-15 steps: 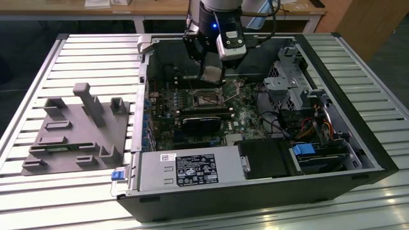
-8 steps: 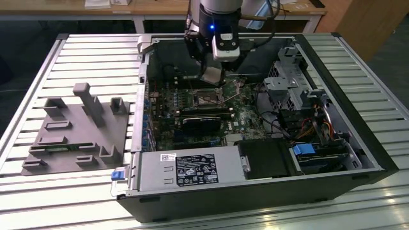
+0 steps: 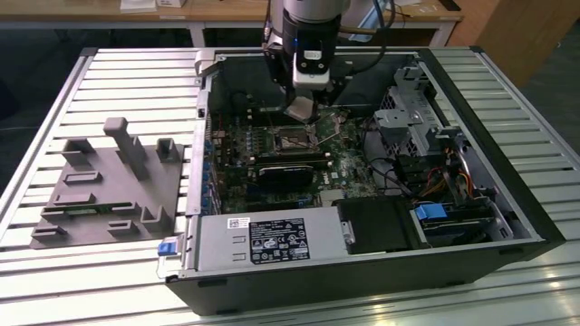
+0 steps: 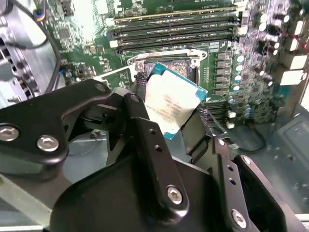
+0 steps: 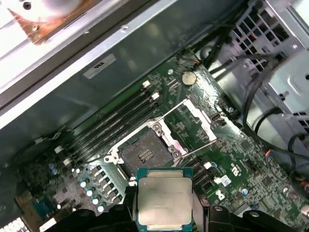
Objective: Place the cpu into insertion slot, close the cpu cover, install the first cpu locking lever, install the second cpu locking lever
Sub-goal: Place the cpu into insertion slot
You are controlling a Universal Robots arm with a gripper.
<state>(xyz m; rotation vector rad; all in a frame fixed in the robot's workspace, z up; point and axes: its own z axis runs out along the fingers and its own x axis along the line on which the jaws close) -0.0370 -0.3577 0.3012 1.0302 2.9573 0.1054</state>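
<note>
Jaws widely spread, pinching the cpu (image 4: 174, 99) by two opposite edges; gripper (image 4: 169, 115) fingers (image 4: 145, 130) black, chip tilted, silvery top facing out. In the exterior view the gripper (image 3: 300, 109) hangs inside the open computer case (image 3: 507, 197), over the motherboard (image 3: 349, 173), cpu clear of the board. Insertion slot (image 5: 145, 154) sits just under and ahead of the chip (image 5: 164, 200), dark centre uncovered. Cpu cover (image 5: 203, 122) is swung open, lying off the slot on the side towards the drive cage. Coin battery (image 5: 189, 77) beyond the cover. Black cables (image 5: 251, 96) near the drive cage (image 3: 408, 119). Grey fixture (image 3: 109, 183) on the slatted table (image 3: 136, 81), outside the case, towards the exterior view's left edge.
</note>
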